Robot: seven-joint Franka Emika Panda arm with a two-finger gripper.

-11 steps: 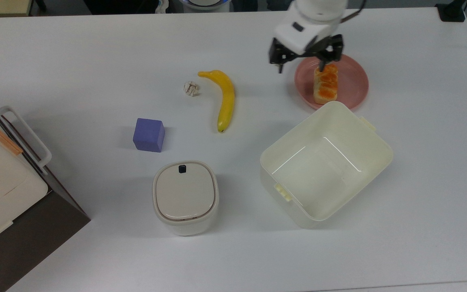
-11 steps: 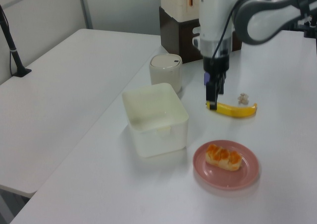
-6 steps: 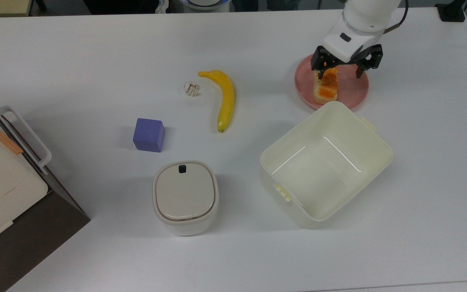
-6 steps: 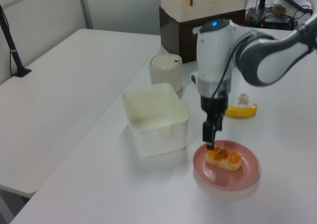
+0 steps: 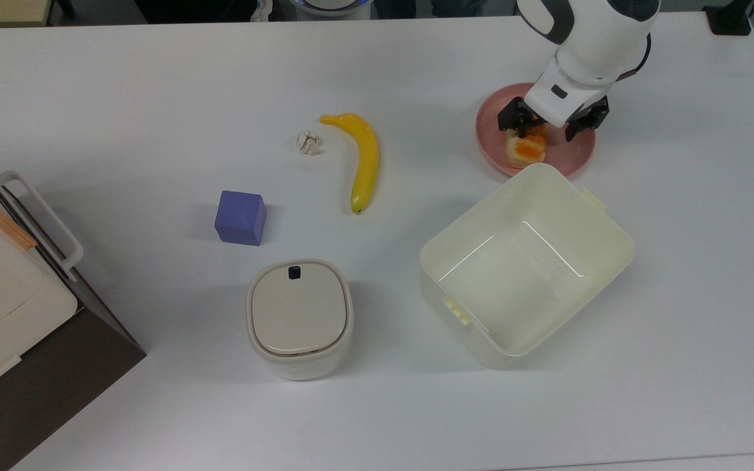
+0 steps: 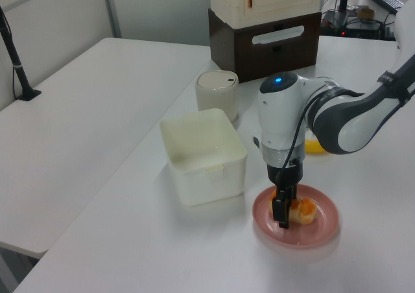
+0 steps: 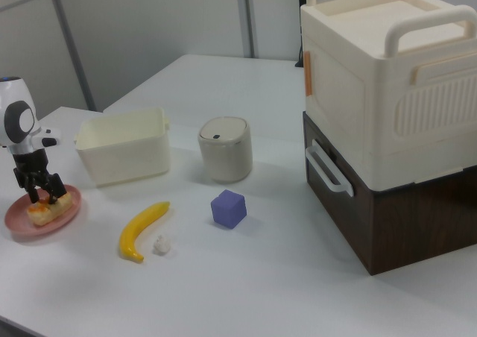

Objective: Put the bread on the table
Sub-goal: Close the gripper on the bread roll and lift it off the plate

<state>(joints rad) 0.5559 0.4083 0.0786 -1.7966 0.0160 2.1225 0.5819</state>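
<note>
Claw (image 5: 538,127) low over the pink plate (image 5: 573,154), fingers spread, one over the top of the bread (image 5: 524,149), the other beside it (no closing contact visible from the top view, so read as open). Same posture in the left view: claw (image 6: 283,210) pointing straight down, dark fingertips (image 6: 281,216) at loaf level, bread (image 6: 302,210) just behind them on the plate (image 6: 321,231). Right view agrees: claw (image 7: 41,194) planted over the bread (image 7: 51,212), loaf lying flat on the plate (image 7: 22,222), not lifted.

Bread directly beneath the claw, orange glazed top partly hidden by the wrist in the top view, pale end poking out toward the bin. Not on the table (image 5: 154,78).

Cream bin (image 5: 527,261) near the claw, just past the plate rim toward the top view's bottom; plate edge and bin corner almost touching there. Banana (image 5: 364,157) well apart from the claw, toward the top view's left, lying on the tabletop with its tip toward the bottom. Small whitish crumpled ball (image 5: 309,142) just beside the banana's stem end, on the far side from the claw. Purple cube (image 5: 240,217) farther off in the same direction. Lidded round-cornered canister (image 5: 299,318) farther still, toward the top view's lower left. Large cream and brown appliance (image 7: 387,113) farthest from the claw, at the table's end (right view's right).
</note>
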